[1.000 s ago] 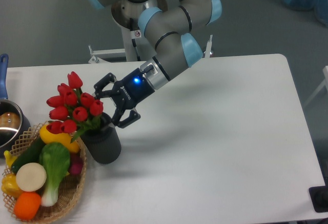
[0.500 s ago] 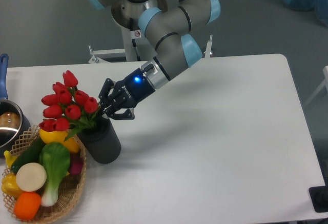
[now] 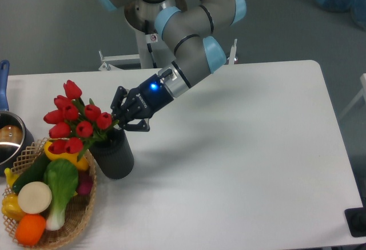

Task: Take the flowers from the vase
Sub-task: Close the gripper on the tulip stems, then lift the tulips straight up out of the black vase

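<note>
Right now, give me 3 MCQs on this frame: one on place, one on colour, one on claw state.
1. Where does the vase stand?
A. inside the wicker basket
B. on the table, just right of the wicker basket
C. at the table's far right edge

2. What colour are the tulip buds?
A. yellow
B. white
C. red

3. How is the claw?
A. closed at the tulip stems above the vase mouth
B. wide open over bare table
C. holding the metal pot

Answers:
1 B, the dark vase sits on the white table beside the basket.
2 C, every bud is red.
3 A, its fingers are drawn together where the stems leave the vase.
</note>
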